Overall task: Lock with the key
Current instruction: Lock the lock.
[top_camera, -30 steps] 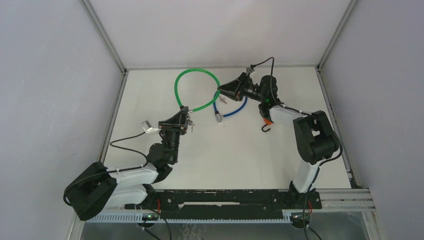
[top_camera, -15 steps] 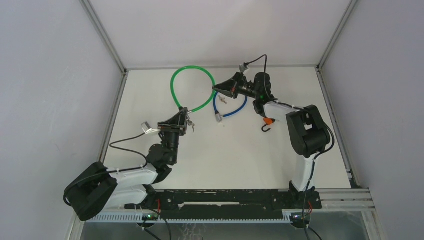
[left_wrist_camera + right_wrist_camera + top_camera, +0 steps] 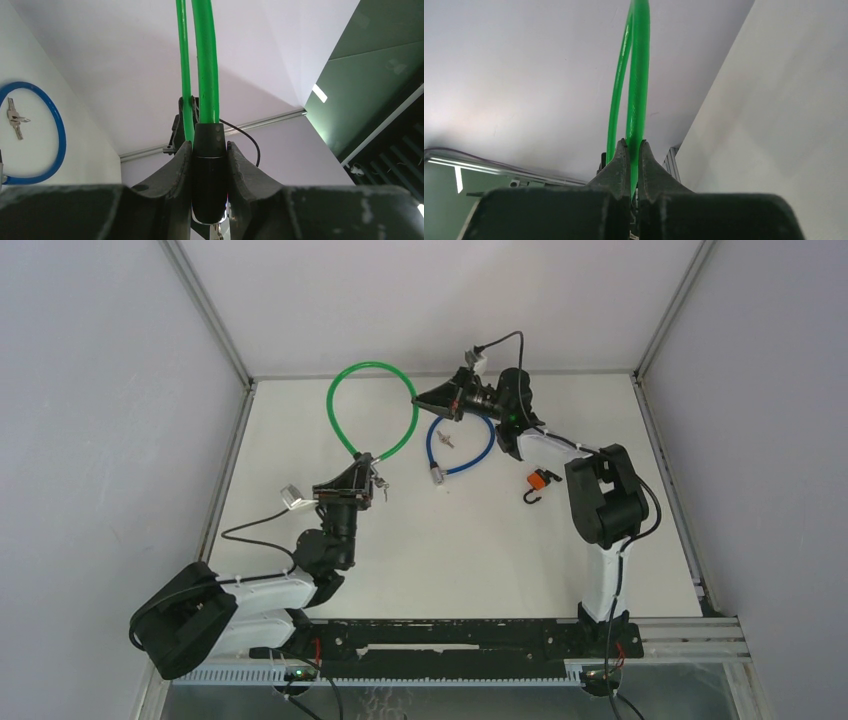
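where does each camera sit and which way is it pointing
top external: above and behind the bases, looking down at the table; left arm and right arm both show.
left wrist: on the left arm, looking along its jaws, shut on the black end of the green cable; blue cable at left.
right wrist: on the right arm, looking along its jaws, pinching the green cable.
shared: all three show the green cable.
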You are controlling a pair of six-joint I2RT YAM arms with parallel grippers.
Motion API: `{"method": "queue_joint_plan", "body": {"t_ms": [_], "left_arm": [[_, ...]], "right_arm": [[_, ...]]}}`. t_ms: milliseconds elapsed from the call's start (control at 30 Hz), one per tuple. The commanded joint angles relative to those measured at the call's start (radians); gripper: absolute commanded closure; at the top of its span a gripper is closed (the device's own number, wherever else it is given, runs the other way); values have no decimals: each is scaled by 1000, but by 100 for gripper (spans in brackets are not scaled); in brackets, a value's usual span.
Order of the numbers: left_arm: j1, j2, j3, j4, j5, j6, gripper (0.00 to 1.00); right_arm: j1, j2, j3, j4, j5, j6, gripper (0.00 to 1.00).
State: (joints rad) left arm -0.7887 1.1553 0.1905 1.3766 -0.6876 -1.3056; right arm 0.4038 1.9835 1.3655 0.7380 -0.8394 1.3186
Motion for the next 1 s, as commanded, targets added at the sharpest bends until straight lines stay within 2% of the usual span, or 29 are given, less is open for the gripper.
{"method": "queue_joint_plan", "body": {"t_ms": [0,167,300,500,967], "left_arm": [[4,5,-1,52,24,-33,100],[25,-9,3,51,19,-28,100],[42,-12,11,48,50,-59,100],[43,12,13,38,109,-118,100],[43,34,17,32,122,-149,99]], "right_arm": [[94,-20,73,-29,-110,-81,100],[115,-42,105,-164,-190,-199,100],[123,-13,192,-366,-245,-335,100],[103,15,235,-379,-229,-327,100],[101,-5,217,-368,-245,-329,100]]}}
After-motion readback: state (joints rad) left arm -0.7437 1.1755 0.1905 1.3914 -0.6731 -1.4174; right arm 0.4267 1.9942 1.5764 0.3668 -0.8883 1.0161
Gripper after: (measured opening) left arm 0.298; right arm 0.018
